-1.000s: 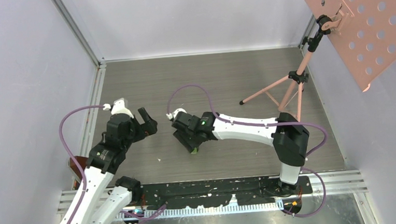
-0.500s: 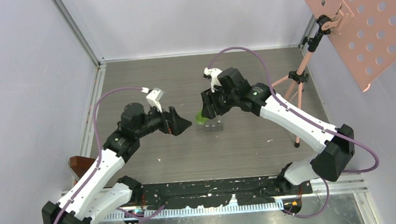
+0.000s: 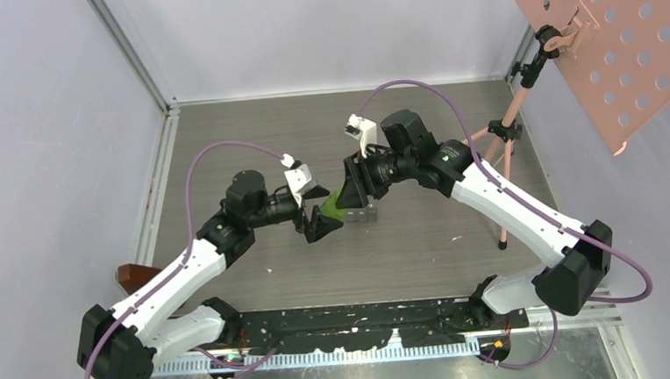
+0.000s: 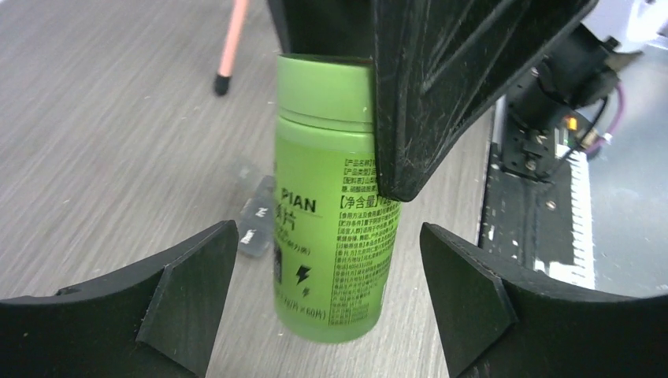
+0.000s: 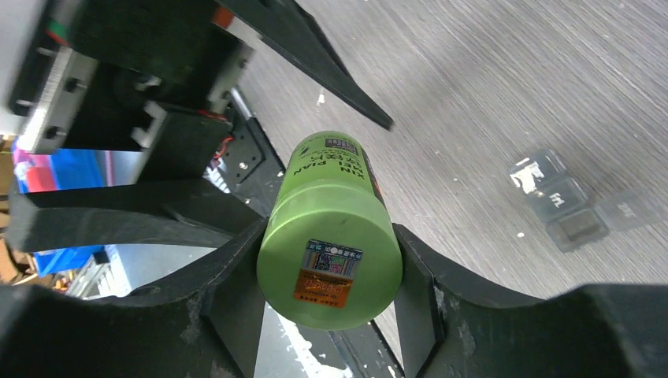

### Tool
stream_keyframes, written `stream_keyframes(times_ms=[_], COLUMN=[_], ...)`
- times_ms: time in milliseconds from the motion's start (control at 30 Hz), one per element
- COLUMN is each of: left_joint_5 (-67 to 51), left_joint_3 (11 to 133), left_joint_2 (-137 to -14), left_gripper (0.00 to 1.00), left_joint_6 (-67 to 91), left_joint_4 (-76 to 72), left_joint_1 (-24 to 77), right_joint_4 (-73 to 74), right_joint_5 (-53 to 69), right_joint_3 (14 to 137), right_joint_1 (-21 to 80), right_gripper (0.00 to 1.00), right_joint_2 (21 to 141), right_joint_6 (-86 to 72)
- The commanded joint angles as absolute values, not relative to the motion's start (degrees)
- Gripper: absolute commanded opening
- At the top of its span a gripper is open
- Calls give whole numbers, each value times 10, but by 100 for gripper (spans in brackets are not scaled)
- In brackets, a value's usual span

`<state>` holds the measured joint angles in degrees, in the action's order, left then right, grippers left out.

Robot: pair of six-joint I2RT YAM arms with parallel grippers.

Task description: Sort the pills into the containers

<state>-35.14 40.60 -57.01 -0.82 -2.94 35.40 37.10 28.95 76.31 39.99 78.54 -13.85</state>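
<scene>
On your left, the left gripper (image 3: 319, 212) is at the middle of the table (image 3: 223, 135), with its jaws wide apart. In the left wrist view the two fingers (image 4: 185, 283) stand on both sides of the bottle (image 4: 335, 228) and do not touch it.

Between the two grippers you see the green bottle, tilted and held above the table. The right gripper (image 3: 356, 186) is closed on the bottle near its top end; in the right wrist view its fingers (image 5: 228, 291) press on both sides, and the sticker with the red mark (image 5: 331, 272) faces the camera.

The grey case (image 3: 364, 212) lies flat on the table just under the bottle, apart from both grippers.

On your right, a pink tripod (image 3: 496, 144) stands at the table edge.
</scene>
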Motion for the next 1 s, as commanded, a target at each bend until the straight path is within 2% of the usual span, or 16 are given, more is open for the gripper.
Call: stream_keyframes(times_ms=[0,100,167,400,467,533,567,600,633,700,767,967], left_joint_5=[-444,-447,-454,-452,-448,-438,-430,-419,-405,-374,-356,-311], left_joint_3=[406,398,399,412,417,419,417,412,404,387,373,372], left_joint_2=[-584,-590,-596,-623,-626,-625,-622,-616,-609,-591,-574,-559], left_gripper=[87,80,72,30,17,6,4,1,0,0,0,0], left_joint_6=[-33,-30,-24,-33,-48,-59,-65,-70,-73,-79,-96,-165], left_joint_4=[-107,-129,-141,-112,-88,-71,-70,-74,-84,-112,-130,-137], left_joint_1=[361,361,361,360,360,360,360,361,361,361,361,361], right_joint_4=[318,307,307,304,302,298,294,290,281,257,239,216], right_joint_5=[366,373,373,357,341,323,311,303,285,260,238,242], right_joint_3=[757,755,755,748,747,745,742,736,732,712,700,706], right_joint_1=[398,398,398,398,398,398,398,398,398,398,397,394], right_gripper=[34,35,35,35,36,44,57,66,81,94,97,88], right_joint_2=[758,759,762,769,768,765,763,758,754,735,728,736], right_joint_6=[-157,-165,-167,-171,-174,-176,-177,-177,-178,-187,-210,-293])
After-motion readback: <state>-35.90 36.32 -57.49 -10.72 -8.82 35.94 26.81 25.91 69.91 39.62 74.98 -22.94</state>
